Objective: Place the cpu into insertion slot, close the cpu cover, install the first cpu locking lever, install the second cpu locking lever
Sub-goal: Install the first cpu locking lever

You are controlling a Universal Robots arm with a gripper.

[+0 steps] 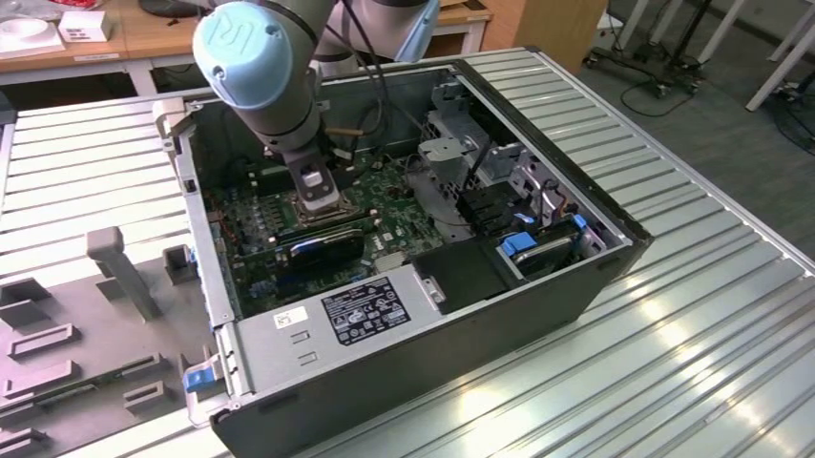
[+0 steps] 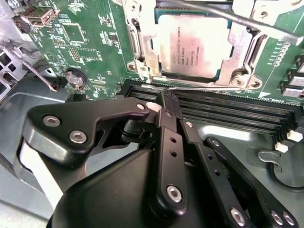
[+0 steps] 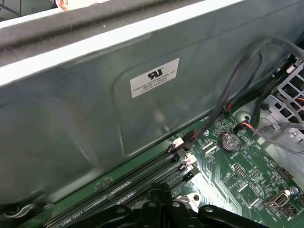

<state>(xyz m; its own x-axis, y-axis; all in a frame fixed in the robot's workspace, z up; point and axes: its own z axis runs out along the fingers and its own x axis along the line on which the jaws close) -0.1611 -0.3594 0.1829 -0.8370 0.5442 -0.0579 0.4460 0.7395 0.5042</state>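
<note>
In the second wrist view the cpu (image 2: 190,45) lies flat in the insertion slot (image 2: 135,64), its silvery top showing. The cpu cover (image 2: 239,43) is down around it as a silver frame. One thin locking lever (image 2: 194,88) runs along the slot's edge beside the memory slots. A second lever (image 2: 237,20) crosses the far side at a slant. My gripper (image 2: 164,102) has its black fingertips together, right at the near lever's end; whether they grip it I cannot tell. In the exterior view the gripper (image 1: 317,196) reaches down into the case over the slot (image 1: 334,214).
The open computer case (image 1: 598,277) lies on a ribbed metal table (image 1: 713,315). Black memory slots (image 2: 237,111) and a coin battery (image 2: 75,78) flank the socket. A case wall (image 3: 95,109) and cables (image 3: 237,85) stand close by. A grey fixture tray (image 1: 76,324) sits at the exterior view's left.
</note>
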